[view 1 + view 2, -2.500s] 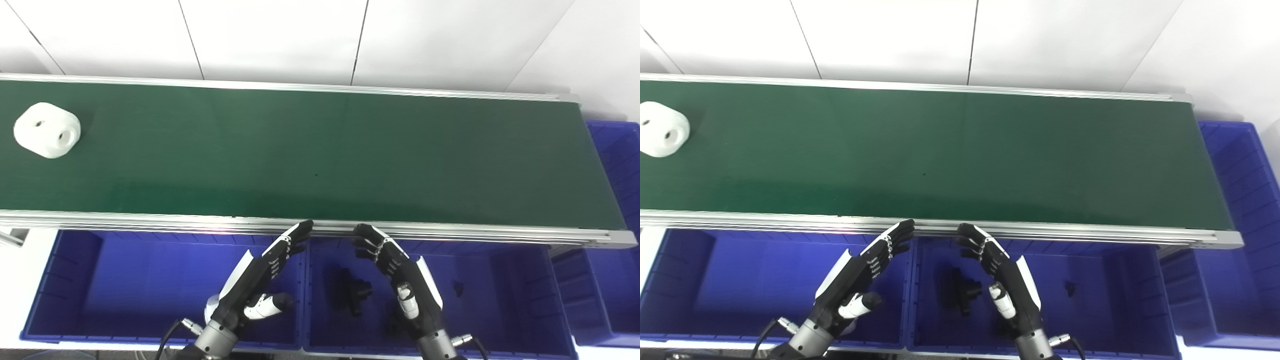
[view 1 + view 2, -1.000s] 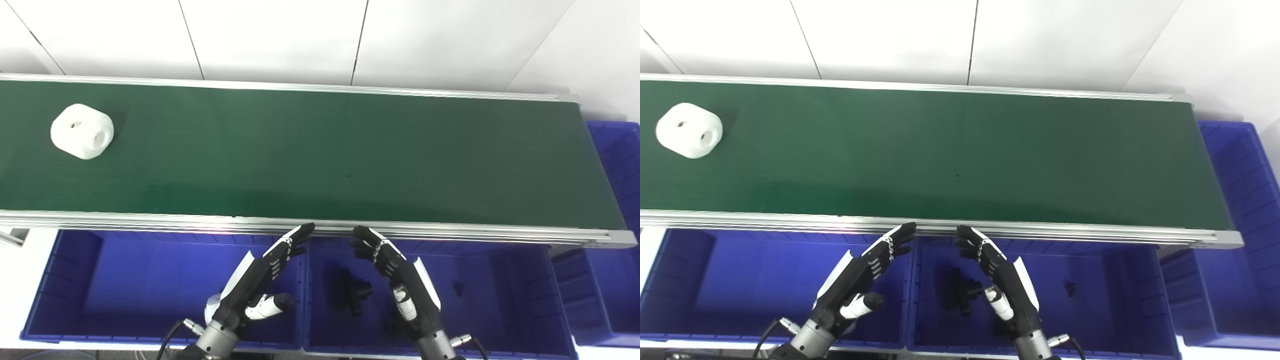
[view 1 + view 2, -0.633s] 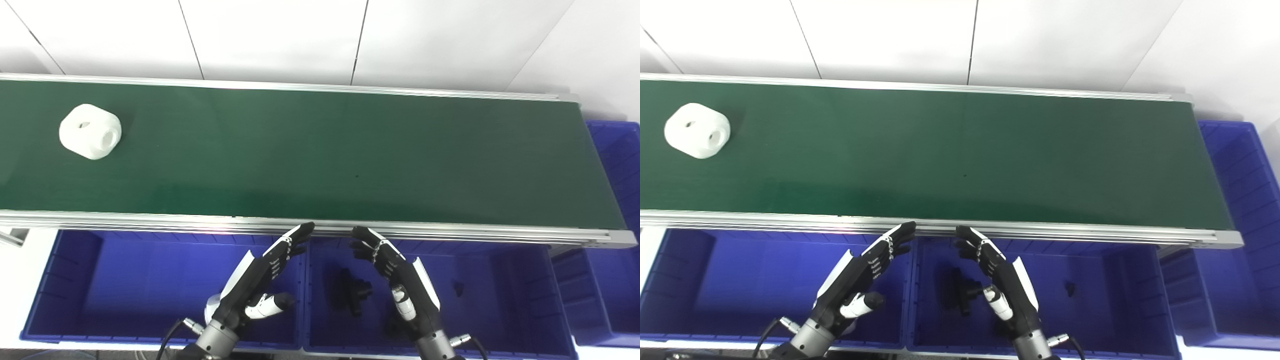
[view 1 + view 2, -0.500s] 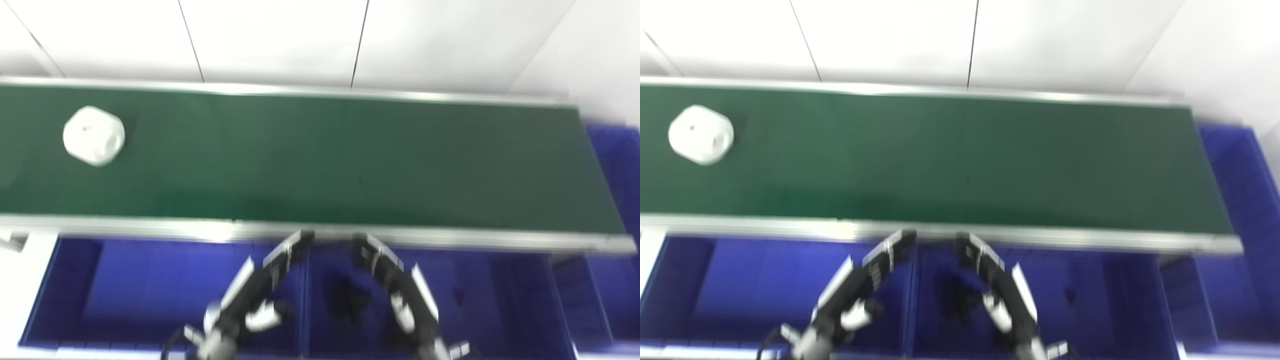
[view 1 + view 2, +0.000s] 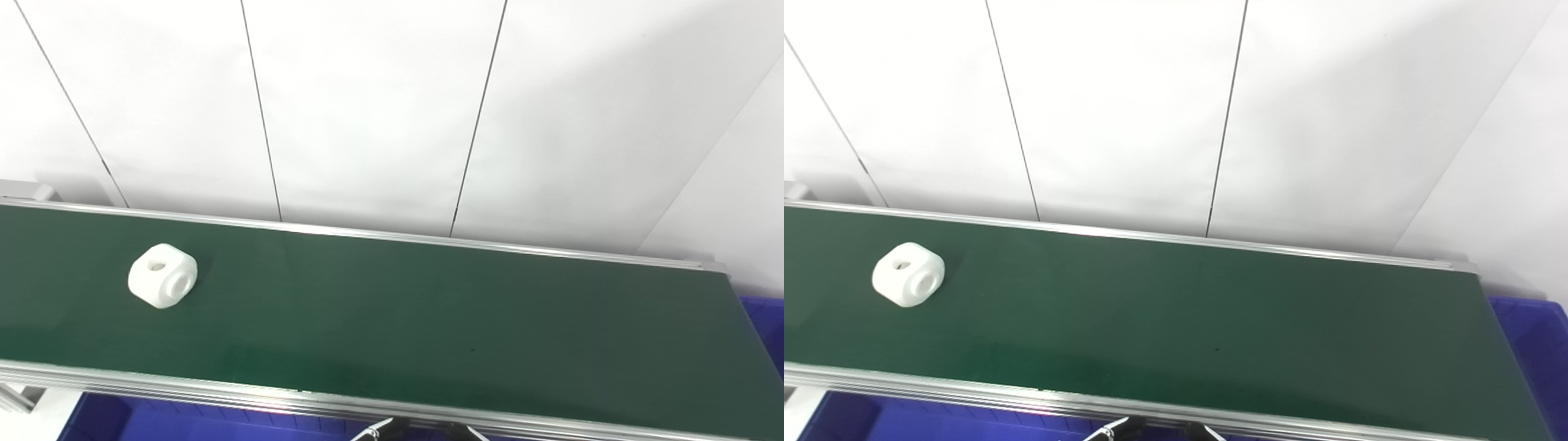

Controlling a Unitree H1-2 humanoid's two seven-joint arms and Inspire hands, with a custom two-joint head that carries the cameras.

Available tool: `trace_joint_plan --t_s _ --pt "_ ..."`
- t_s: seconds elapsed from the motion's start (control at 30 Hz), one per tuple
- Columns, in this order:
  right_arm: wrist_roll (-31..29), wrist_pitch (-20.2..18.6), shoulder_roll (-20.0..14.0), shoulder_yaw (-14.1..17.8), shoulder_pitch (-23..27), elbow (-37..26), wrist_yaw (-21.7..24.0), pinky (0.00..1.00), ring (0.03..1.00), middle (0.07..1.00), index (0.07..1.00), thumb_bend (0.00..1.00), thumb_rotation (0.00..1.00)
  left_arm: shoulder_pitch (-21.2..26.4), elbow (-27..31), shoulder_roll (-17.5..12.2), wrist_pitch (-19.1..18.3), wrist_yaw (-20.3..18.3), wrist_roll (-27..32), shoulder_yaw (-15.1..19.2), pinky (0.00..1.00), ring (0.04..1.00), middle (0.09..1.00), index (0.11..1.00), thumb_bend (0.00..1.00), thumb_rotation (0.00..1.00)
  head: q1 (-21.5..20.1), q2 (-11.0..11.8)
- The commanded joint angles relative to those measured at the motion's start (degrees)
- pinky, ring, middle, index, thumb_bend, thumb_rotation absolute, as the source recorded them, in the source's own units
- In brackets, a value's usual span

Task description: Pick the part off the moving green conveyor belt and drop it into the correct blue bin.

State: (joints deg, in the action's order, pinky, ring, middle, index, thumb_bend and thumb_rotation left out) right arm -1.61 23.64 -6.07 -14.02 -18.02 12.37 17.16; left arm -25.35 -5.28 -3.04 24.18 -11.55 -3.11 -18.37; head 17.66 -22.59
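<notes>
We see the white part (image 5: 163,275) lying loose on the green conveyor belt (image 5: 392,318), toward its left end and roughly midway between the far rail and the near rail; nothing touches it. It is a rounded block with one hole on top and a bigger bore facing front-right, so we judge it rests on a flat face and should ride the belt without rolling. It sits there because the belt carries it; no pick has begun. Well apart from it, at the bottom edge just below the near rail (image 5: 245,392), only the tips of our left hand (image 5: 375,433) and right hand (image 5: 467,432) poke into view, near the middle of the belt's length. We cannot tell whether either hand is spread or curled, too little shows; neither holds anything we can see. We judge they wait low by the rail so they stay off the belt until the part comes near. A sliver of blue bin (image 5: 184,422) shows under the rail at lower left and another blue bin (image 5: 764,324) past the belt's right end; their contents are hidden here. Behind the belt stands a white panelled wall (image 5: 380,110).
</notes>
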Motion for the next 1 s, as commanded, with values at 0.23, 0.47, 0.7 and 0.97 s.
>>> trace_joint_plan --t_s 0.23,0.47,0.7,0.97 --pt "-0.8 3.3 0.5 1.7 0.4 -1.1 2.8 0.79 0.825 0.86 0.85 1.0 0.99 0.3 0.6 0.7 1.9 0.6 -0.7 -0.4 0.88 0.916 0.913 0.866 0.99 0.83 2.6 -0.5" --pt "-0.5 3.3 0.4 2.3 0.3 -1.7 3.5 0.8 0.834 0.865 0.852 1.0 0.99 0.5 0.9 1.0 1.6 0.5 -0.6 -0.6 0.88 0.914 0.908 0.862 0.98 0.83 4.3 -1.6" --pt "-1.1 3.3 0.4 2.5 0.4 -1.8 4.3 0.8 0.848 0.869 0.868 1.0 0.98 0.3 1.7 0.8 1.0 0.4 -0.7 -0.9 0.89 0.909 0.907 0.859 0.98 0.83 4.4 -2.1" --pt "-0.2 3.3 0.7 2.6 1.4 -1.3 3.8 0.79 0.844 0.873 0.871 1.0 0.98 -0.1 3.5 0.8 1.7 0.3 -0.2 -1.2 0.89 0.905 0.905 0.849 0.99 0.84 5.2 -2.1"
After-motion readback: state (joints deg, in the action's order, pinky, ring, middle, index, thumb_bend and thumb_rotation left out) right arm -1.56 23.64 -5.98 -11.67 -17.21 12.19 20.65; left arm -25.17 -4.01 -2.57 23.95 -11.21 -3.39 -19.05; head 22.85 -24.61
